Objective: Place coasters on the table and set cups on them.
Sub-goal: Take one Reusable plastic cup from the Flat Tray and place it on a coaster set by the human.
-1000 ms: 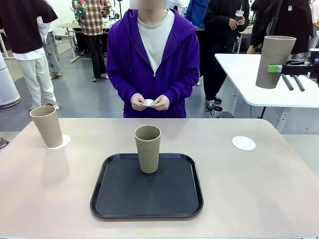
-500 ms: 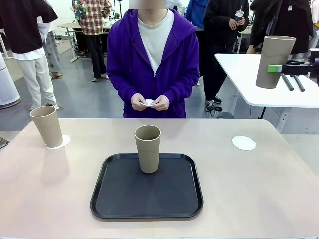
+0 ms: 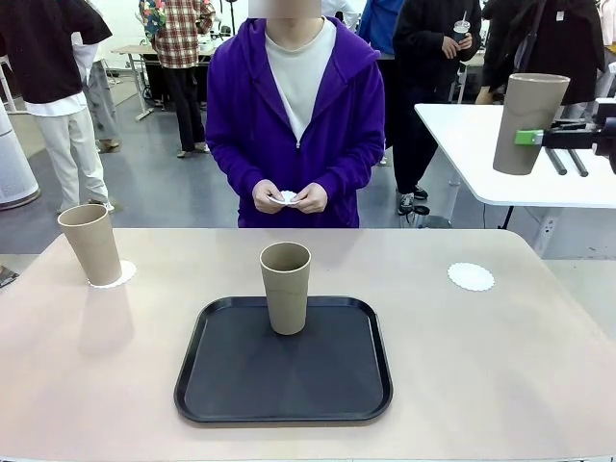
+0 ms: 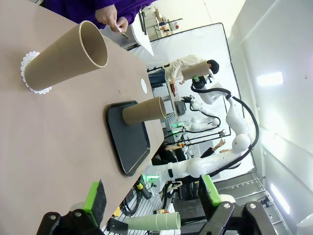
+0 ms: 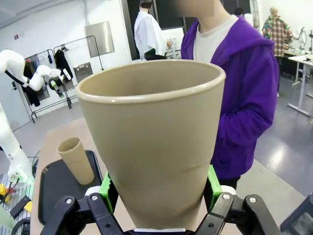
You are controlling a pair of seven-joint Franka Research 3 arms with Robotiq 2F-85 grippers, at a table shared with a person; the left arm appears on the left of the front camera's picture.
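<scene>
Right gripper (image 3: 527, 137) is closed on a tall tapered greyish-tan tumbler (image 3: 530, 122), green pads on its lower wall, carried upright and high off the far right side, well apart from the bare round white lace-edged paper doily (image 3: 471, 277) on the beige table (image 3: 481, 366). In my left wrist view the left gripper (image 4: 151, 200) is wide open and holding nothing. A second tan tumbler (image 3: 89, 243) already sits on its doily (image 3: 117, 275) at the left; a third (image 3: 286, 287) stands on the black tray (image 3: 284, 416). The person's hands (image 3: 289, 198) hold another doily. My worries: the smooth tapered wall could tilt or slip in a low grip. The light paper could skid or crumple if the base lands off-centre or drags.
</scene>
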